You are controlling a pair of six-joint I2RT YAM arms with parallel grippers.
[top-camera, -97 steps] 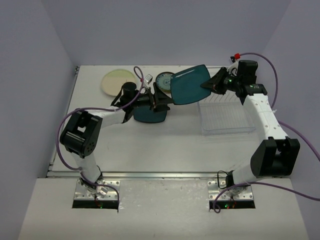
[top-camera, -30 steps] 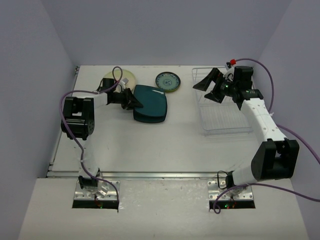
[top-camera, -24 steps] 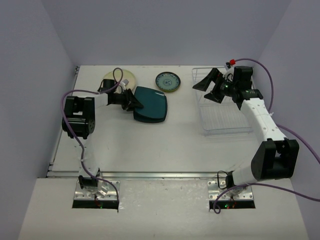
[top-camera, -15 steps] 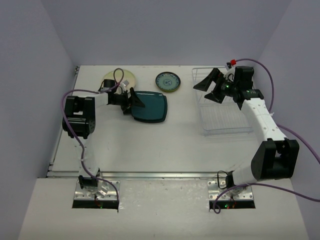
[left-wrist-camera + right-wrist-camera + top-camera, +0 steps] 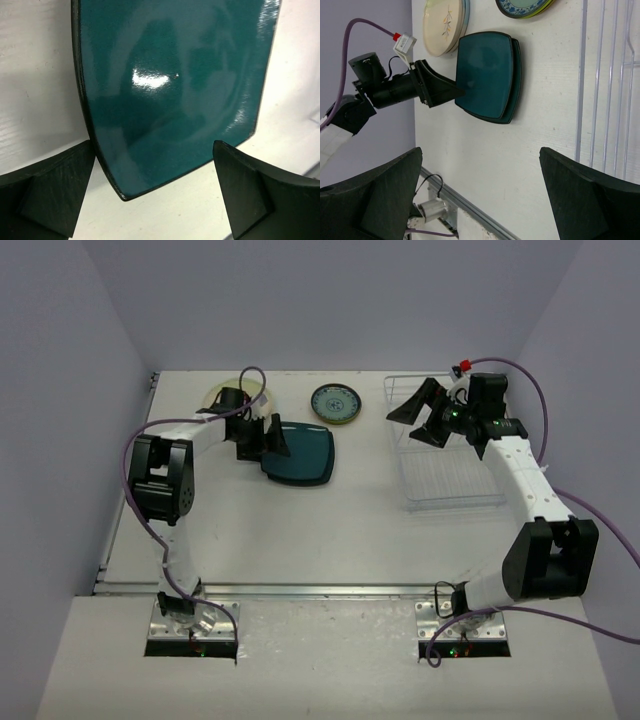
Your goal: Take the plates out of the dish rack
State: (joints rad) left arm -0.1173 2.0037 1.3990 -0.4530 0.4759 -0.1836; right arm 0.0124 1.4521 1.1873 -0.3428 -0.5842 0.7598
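Observation:
A dark-teal rounded-square plate (image 5: 302, 453) lies flat on the table, left of centre. The right wrist view shows it as a stack of two (image 5: 487, 75). My left gripper (image 5: 265, 443) is at the stack's left edge, open; a corner of the top plate (image 5: 170, 90) lies between the spread fingers (image 5: 50, 190), with no grip. Cream plates (image 5: 445, 25) lie behind that arm. A teal-patterned plate on a lime-green one (image 5: 336, 403) sits at the back. The white wire dish rack (image 5: 450, 480) stands on the right with no plate showing in it. My right gripper (image 5: 420, 418) hovers open over its back left corner.
Lilac walls close the table on the left, back and right. A metal rail (image 5: 300, 590) runs along the near edge, with both arm bases below it. Bare white tabletop (image 5: 330, 530) lies between the plates, the rack and the rail.
My left gripper has opened and let go of the dark-teal plate, which now lies flat on the one beneath it. Its wrist has moved slightly down. The right arm has not moved.

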